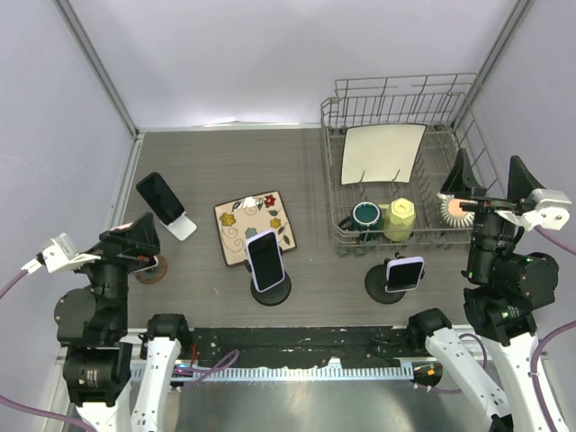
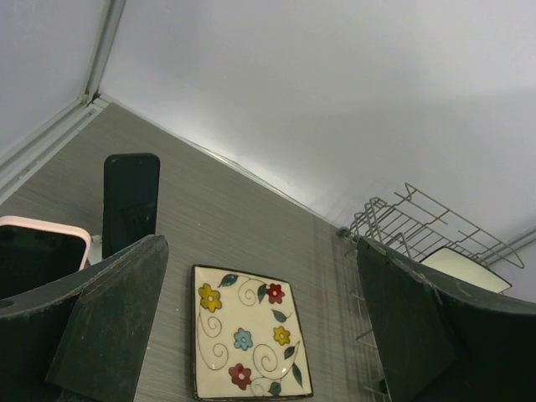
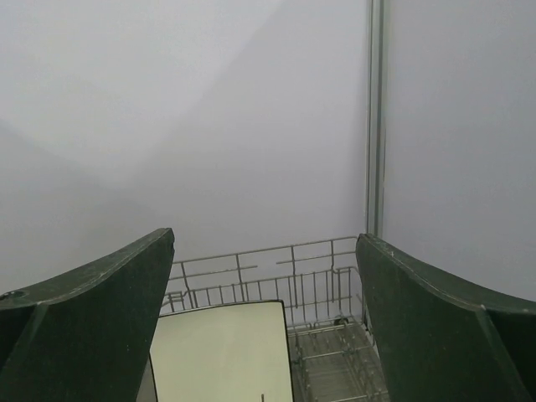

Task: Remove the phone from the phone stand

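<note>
End effector status, both sides: my left end effector (image 2: pixel 260 247) is spread wide with nothing between its fingers, raised near the left edge of the grey wood-grain counter (image 1: pixel 207 171). My right end effector (image 3: pixel 265 239) is equally wide and empty, held at the counter's right side, facing the wire dish rack (image 1: pixel 396 117). Task progress: none visible. Every phone seen from above sits on its support: the black phone (image 1: pixel 157 196) on a white stand (image 1: pixel 181 226) at far left, the lilac-cased phone (image 1: pixel 265 261) on a round black stand (image 1: pixel 272 293) at centre, and the white-cased phone (image 1: pixel 404 273) on a second round black stand (image 1: pixel 381 288) to the right. A pink-cased phone (image 2: pixel 38 255) shows just beside my left finger; I cannot tell what supports it. The task does not say which unit is meant, so approach, grasp and lift are all outstanding. A square cream plate with painted flowers (image 1: pixel 255 225) lies flat on the counter. The rack holds a plain cream square plate (image 1: pixel 382 153), a dark green mug (image 1: pixel 366 216) and a yellow cup (image 1: pixel 400 216). Pale, unmarked walls (image 1: pixel 270 54) with metal corner posts enclose the counter.
</note>
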`<state>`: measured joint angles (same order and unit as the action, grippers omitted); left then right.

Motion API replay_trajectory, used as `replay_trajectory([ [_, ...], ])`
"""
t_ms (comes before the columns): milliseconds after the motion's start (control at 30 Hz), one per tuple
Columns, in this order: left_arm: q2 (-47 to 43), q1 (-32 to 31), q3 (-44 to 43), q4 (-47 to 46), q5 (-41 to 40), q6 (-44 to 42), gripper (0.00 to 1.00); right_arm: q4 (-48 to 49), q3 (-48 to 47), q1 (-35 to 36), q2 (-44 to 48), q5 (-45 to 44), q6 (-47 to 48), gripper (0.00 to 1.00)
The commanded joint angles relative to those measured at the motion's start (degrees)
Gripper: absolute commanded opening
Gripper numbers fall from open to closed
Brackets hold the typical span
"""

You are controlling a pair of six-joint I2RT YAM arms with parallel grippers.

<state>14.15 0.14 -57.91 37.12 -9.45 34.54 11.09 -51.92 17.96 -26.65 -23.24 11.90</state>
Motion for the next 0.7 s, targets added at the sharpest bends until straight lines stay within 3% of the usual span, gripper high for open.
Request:
replay_trajectory([
  [0, 1.40, 0.39, 0.34, -0.21, -0.48, 2.19, 1.00, 2.43, 0.41, 0.33, 0.11, -1.44, -0.21, 0.96],
  [333, 14.48, 0.39, 2.10, 9.36, 5.05, 14.58, 1.00, 2.88, 2.17, 0.50, -0.24, 1.80, -6.45, 0.97],
  [467, 18.27, 0.39, 6.12, 9.55, 12.86, 19.05, 1.00, 2.36, 2.96, 0.85, 0.55, 2.33, -7.15, 0.97],
  [667, 22.22, 0.47, 13.86, 7.00, 17.45, 23.20, 1.00, 0.69, 3.14, 1.03, 2.04, 1.98, -7.24, 0.97],
])
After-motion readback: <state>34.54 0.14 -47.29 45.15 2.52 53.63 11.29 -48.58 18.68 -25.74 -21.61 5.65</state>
